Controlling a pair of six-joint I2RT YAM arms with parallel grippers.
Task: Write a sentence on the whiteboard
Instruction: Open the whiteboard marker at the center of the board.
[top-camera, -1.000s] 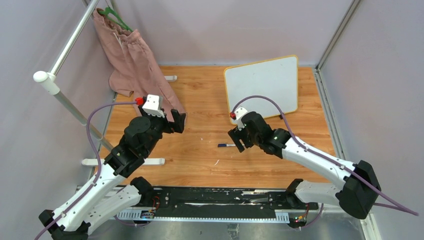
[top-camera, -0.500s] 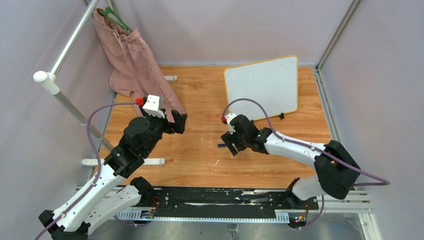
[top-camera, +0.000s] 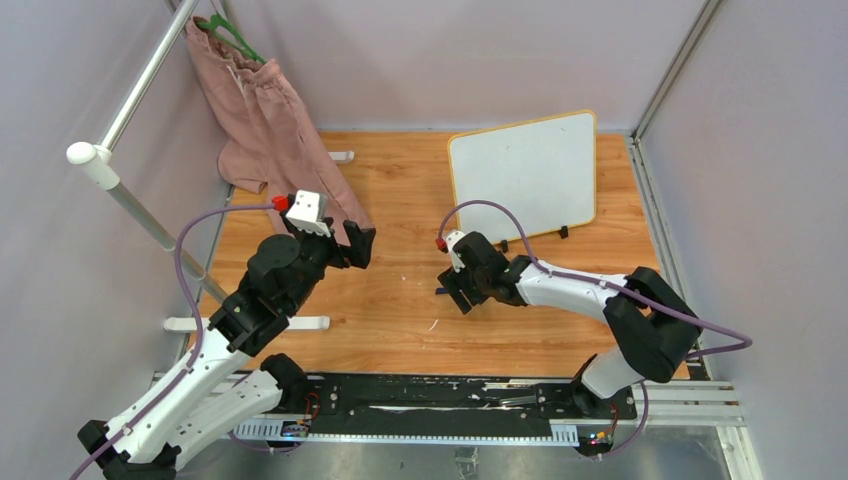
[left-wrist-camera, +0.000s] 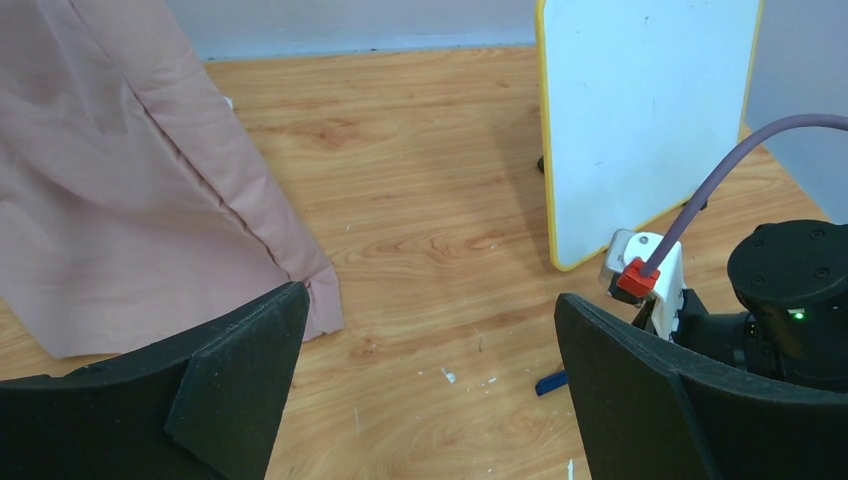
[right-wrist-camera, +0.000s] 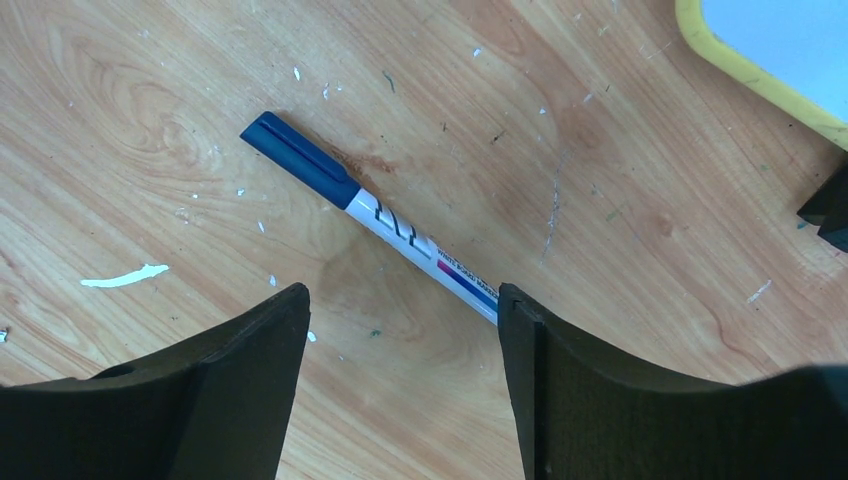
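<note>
Wooden counter (top-camera: 400, 330), with the whiteboard (top-camera: 525, 175) propped upright at the back right and no writing showing on it yet. Left claw (left-wrist-camera: 430, 305) hangs wide open, empty. Right claw (right-wrist-camera: 400, 310) is spread just above the capped blue marker (right-wrist-camera: 400, 235) lying flat, not gripping. Looks like the pickup step: drop, pinch the barrel, then uncap.

Wood, cloth, plastic and metal on a scuffed table.
The table (top-camera: 400, 190) is grained, lightly glossy wood flecked with white scuffs. At its far right corner the whiteboard (top-camera: 525, 175) shows a smooth white face in a yellow-orange, plastic-looking frame. Matt pink cloth (top-camera: 265, 120) hangs at the far left corner by a satin metal rail (top-camera: 150, 70). The marker (right-wrist-camera: 370, 220) is glossy plastic. The left gripper (left-wrist-camera: 430, 305) and right gripper (right-wrist-camera: 400, 295) have matt black fingers.
</note>
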